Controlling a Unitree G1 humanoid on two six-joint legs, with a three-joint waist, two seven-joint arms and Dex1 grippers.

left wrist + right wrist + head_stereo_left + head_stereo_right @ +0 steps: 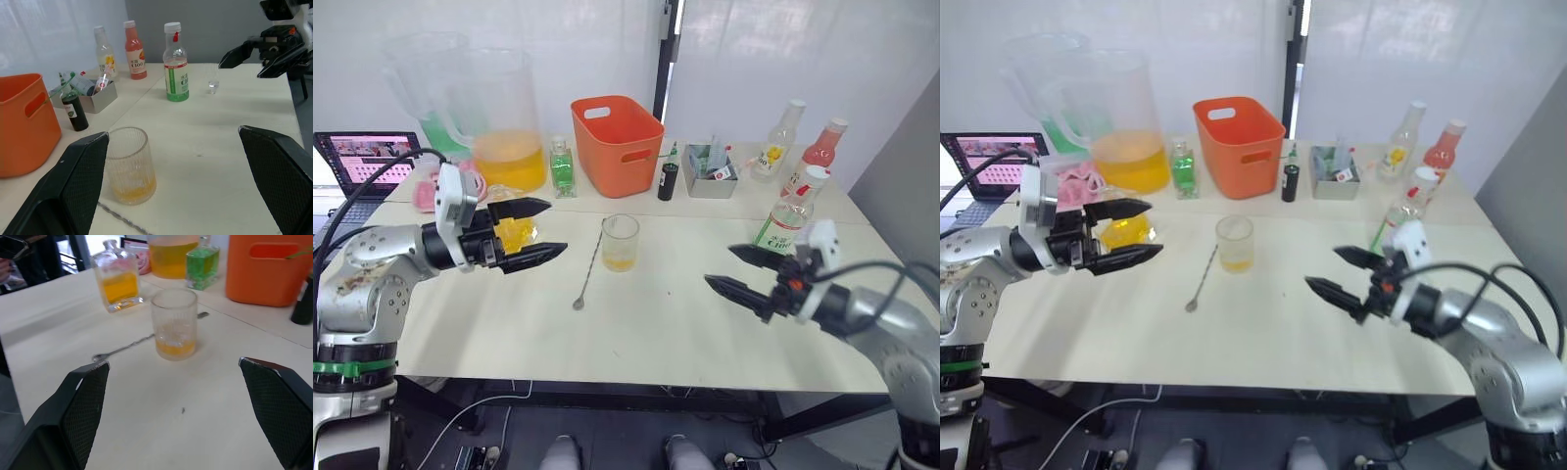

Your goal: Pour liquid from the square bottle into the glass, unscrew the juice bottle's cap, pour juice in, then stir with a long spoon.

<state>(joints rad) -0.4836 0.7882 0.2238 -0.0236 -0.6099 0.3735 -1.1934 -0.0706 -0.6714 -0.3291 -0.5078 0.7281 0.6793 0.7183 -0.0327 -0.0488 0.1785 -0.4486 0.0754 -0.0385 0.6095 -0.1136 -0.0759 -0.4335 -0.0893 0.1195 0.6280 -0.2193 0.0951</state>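
Counts and occlusions on the counter

Counter [636,323] pale, carrying one glass [620,242] near centre, upright, shallow yellow liquid at the bottom. One long spoon [588,267] lying flat just left of the glass, bowl end toward the robot, handle end near the glass base. One square bottle [117,281] upright with yellow liquid, largely hidden in the head views behind the left end effector [530,233]; plain to see from the right wrist. One juice bottle [176,63], green-and-white label, standing upright at the right side of the counter, cap [172,27] on; lower body partly masked in the head views by the right end effector [747,271].

Two end effectors, both with fingers spread wide apart, both clamped on nothing. Left one hovering over the left part of the counter, in front of the square bottle. Right one hovering over the right part, in front of the juice bottle, well apart from the glass.

Back row: one orange basket [617,145]; two large clear jugs [499,117], the nearer with orange-yellow liquid, the farther hard to make out behind it; one small green bottle [562,168]; one dark small bottle [668,180]; one grey tray [711,182] with contents too small to identify; one yellow-labelled clear bottle [779,142]; one pink-red bottle [820,147]. One laptop [367,157] at far left, cut off by the frame edge.
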